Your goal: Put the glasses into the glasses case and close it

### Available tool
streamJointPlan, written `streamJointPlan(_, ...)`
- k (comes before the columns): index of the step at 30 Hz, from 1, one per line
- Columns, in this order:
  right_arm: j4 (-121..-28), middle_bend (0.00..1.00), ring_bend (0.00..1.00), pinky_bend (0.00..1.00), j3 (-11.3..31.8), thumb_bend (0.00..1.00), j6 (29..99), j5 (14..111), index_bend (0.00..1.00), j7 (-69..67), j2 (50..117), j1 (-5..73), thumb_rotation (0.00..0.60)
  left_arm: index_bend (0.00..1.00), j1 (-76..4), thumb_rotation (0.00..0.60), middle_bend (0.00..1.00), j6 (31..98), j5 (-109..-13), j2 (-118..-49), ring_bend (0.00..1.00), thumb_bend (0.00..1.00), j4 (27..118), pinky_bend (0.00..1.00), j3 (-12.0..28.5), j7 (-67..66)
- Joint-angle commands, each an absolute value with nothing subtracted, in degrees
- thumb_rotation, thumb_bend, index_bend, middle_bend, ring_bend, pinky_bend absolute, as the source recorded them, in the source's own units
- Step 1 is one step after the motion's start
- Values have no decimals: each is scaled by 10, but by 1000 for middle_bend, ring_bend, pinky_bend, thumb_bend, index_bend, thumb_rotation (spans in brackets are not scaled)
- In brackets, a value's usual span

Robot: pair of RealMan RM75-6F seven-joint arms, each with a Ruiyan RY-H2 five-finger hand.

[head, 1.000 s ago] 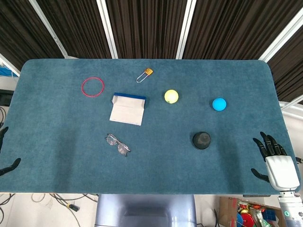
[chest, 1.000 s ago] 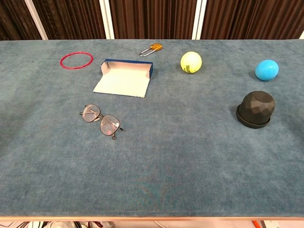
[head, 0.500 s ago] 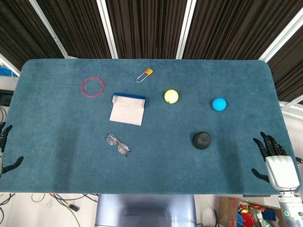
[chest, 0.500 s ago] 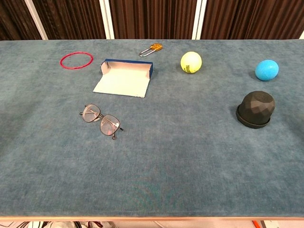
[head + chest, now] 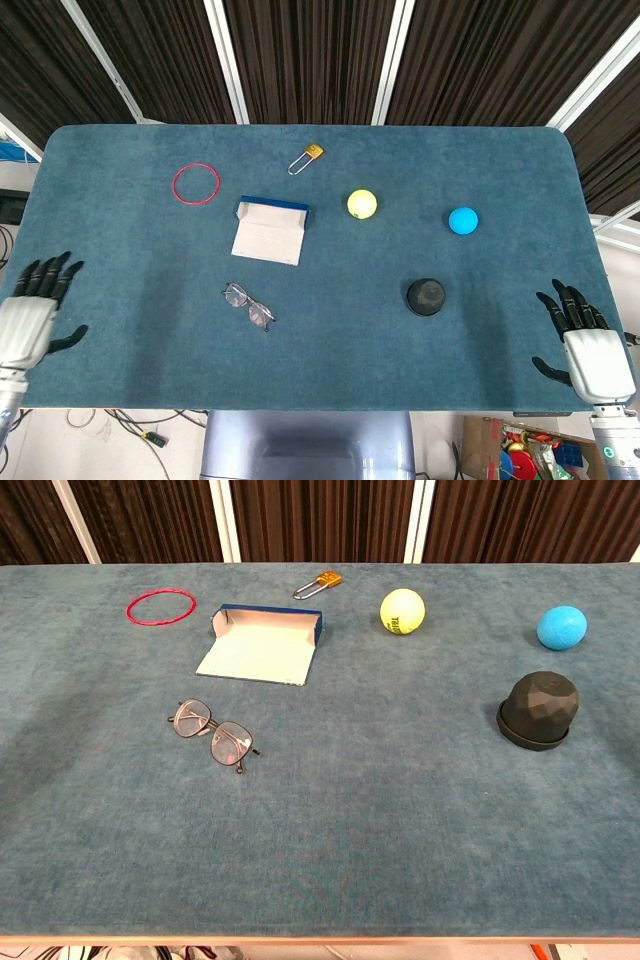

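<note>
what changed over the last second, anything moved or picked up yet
Only the left hand moved: it came in from the left edge of the head view over the table's near-left corner, fingers apart, holding nothing. The right hand stayed at the near-right corner, open. The glasses and the open glasses case lie as before, untouched.

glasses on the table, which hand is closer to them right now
Left. The left hand is at the table's left edge, nearer the glasses; the right hand sits at the far right edge, well beyond them.
</note>
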State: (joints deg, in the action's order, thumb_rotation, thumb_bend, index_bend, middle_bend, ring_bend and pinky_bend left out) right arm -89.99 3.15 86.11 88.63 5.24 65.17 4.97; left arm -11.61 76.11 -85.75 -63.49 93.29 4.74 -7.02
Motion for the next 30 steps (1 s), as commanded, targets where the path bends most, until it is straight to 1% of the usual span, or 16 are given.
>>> streamJointPlan(1, -902, 0, 82, 235, 34, 0, 860, 881, 147, 51, 652, 50, 600, 136, -194, 600, 1, 656, -851, -610, 0, 175, 990, 0, 66, -114)
streamJointPlan(5, -905, 0, 82, 235, 34, 0, 855, 877, 147, 53, 653, 51, 600, 225, -246, 600, 8, 591, -818, -607, 0, 175, 1023, 0, 89, -148)
streamJointPlan(7, -908, 0, 82, 235, 35, 0, 853, 876, 147, 55, 654, 52, 600, 248, -270, 600, 13, 563, -793, -615, 0, 175, 1026, 0, 99, -174)
streamJointPlan(12, -910, 0, 82, 235, 32, 0, 848, 878, 147, 65, 658, 54, 600, 281, -319, 600, 24, 506, -735, -639, 0, 182, 1022, 0, 106, -244)
streamJointPlan(15, -910, 0, 81, 235, 32, 0, 846, 877, 147, 69, 660, 56, 600, 312, -345, 600, 32, 497, -708, -667, 0, 182, 1013, 0, 110, -286)
streamJointPlan(22, -911, 0, 80, 235, 34, 0, 853, 873, 147, 62, 654, 51, 600, 368, -376, 600, 48, 484, -681, -722, 0, 187, 999, 0, 102, -307)
streamJointPlan(28, -912, 0, 80, 235, 36, 0, 856, 867, 147, 50, 647, 47, 600, 392, -400, 600, 63, 471, -663, -789, 0, 191, 949, 0, 87, -319)
streamJointPlan(30, -912, 0, 80, 235, 37, 0, 857, 863, 147, 47, 645, 45, 600, 394, -407, 600, 66, 466, -654, -815, 0, 224, 922, 0, 84, -316)
